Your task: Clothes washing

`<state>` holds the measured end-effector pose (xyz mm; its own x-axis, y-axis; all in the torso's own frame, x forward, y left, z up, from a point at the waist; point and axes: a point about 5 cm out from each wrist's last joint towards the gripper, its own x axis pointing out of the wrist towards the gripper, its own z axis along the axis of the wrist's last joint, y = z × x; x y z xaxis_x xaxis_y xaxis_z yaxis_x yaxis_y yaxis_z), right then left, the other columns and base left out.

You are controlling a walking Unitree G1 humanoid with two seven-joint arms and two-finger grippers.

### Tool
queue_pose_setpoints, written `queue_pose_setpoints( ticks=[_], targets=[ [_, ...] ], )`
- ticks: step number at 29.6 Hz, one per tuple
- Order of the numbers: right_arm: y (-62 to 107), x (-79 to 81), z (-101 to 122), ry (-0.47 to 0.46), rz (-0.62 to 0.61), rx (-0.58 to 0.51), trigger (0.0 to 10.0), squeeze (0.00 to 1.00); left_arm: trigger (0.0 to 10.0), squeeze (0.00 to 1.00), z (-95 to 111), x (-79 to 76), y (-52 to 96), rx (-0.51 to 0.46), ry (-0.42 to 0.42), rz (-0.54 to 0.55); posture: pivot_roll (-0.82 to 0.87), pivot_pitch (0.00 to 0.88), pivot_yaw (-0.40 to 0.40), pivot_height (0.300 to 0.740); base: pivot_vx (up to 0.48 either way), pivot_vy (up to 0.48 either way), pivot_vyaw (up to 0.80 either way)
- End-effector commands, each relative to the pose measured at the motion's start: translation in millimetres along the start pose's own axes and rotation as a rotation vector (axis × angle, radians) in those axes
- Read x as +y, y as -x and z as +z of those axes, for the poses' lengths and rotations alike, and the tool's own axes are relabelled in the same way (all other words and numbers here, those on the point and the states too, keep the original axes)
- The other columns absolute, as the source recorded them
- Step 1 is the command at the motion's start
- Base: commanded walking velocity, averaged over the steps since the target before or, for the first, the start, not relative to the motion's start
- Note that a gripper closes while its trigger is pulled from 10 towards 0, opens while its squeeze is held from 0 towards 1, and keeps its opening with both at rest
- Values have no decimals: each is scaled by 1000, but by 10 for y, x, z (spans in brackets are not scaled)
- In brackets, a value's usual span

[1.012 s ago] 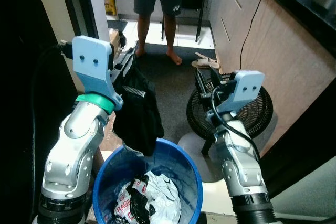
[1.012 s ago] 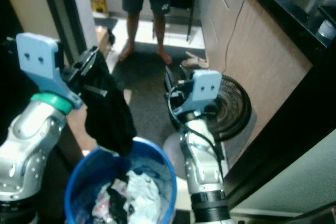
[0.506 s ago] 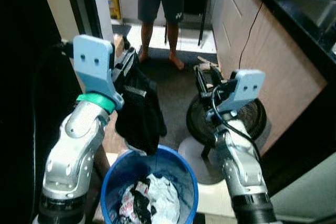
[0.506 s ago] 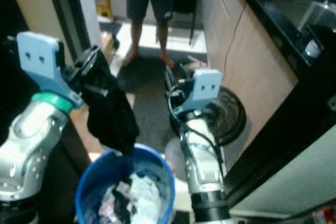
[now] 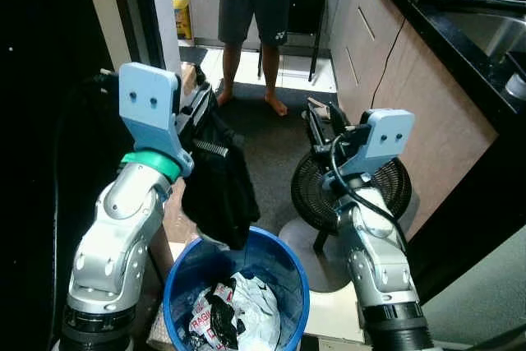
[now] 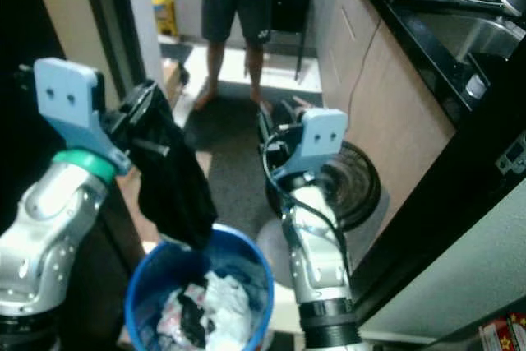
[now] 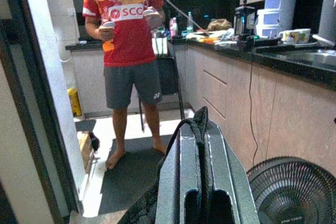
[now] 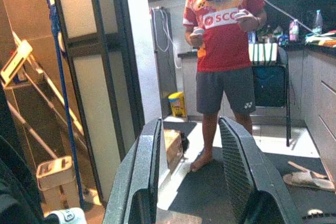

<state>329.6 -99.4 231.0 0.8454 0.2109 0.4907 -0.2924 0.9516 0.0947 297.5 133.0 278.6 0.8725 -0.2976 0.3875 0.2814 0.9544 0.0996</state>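
A person [image 5: 253,6] in a red shirt stands at the top centre, a black fan [image 5: 353,191] on the floor at right. At bottom centre a blue bucket [image 5: 289,273] holds plastic packaging. Above it, left of centre, the left pincer [image 5: 200,113] clamps a dangling black garment [image 5: 215,182]; the right pincer [image 5: 320,121] gapes empty.

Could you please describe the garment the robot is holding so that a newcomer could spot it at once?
Find the blue bucket at the robot's feet. Above its rim a black garment hangs from the left pincer; unlike the plastic packaging in the bucket, it is all black and held aloft.
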Motion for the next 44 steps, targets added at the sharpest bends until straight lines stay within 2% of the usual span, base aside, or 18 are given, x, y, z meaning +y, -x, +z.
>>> queue_pose_setpoints(
  ticks=[1, 3, 4, 11, 20, 25, 29, 30, 34, 44],
  targets=[
    [108, -40, -210, 21, -14, 86, 10000, 0, 10000, 0, -169, 7, 46, 60, -1, 4, 49, 30, -13, 740, 0, 0, 0],
    [108, -40, -210, 21, -14, 86, 10000, 0, 10000, 0, -169, 7, 46, 60, -1, 4, 49, 30, -13, 740, 0, 0, 0],
    [248, -98, -380, 30, -31, 153, 10000, 0, 10000, 0, -383, 22, 146, 138, 9, 12, 43, 15, -10, 740, 0, 0, 0],
    [371, -193, -521, 48, -50, 210, 10000, 0, 10000, 0, -643, -17, 257, 220, 41, 11, 30, 0, -8, 740, 0, 0, 0],
    [371, -244, -515, 68, -52, 210, 10000, 0, 10000, 0, -719, -97, 224, 229, 81, 10, -3, 0, -20, 740, 0, 0, 0],
    [367, -253, -489, 72, -53, 202, 10000, 0, 10000, 0, -823, -131, 239, 285, 121, 35, -88, 0, 1, 740, 0, 0, 0],
    [386, -255, -481, 73, -61, 198, 10000, 0, 10000, 0, -855, -137, 255, 295, 101, 22, -97, 0, 17, 740, 0, 0, 0],
    [399, -260, -478, 74, -69, 193, 10000, 0, 10000, 0, -860, -131, 245, 290, 73, 14, -104, 0, 35, 740, 0, 0, 0],
    [422, -267, -476, 82, -89, 186, 10000, 0, 10000, 0, -855, -109, 200, 278, 47, 13, -117, 0, 50, 740, 0, 0, 0],
    [417, -264, -467, 84, -104, 176, 10000, 0, 10000, 0, -837, -90, 150, 265, 43, 19, -69, 15, 47, 740, 0, 0, 0]
  ],
)
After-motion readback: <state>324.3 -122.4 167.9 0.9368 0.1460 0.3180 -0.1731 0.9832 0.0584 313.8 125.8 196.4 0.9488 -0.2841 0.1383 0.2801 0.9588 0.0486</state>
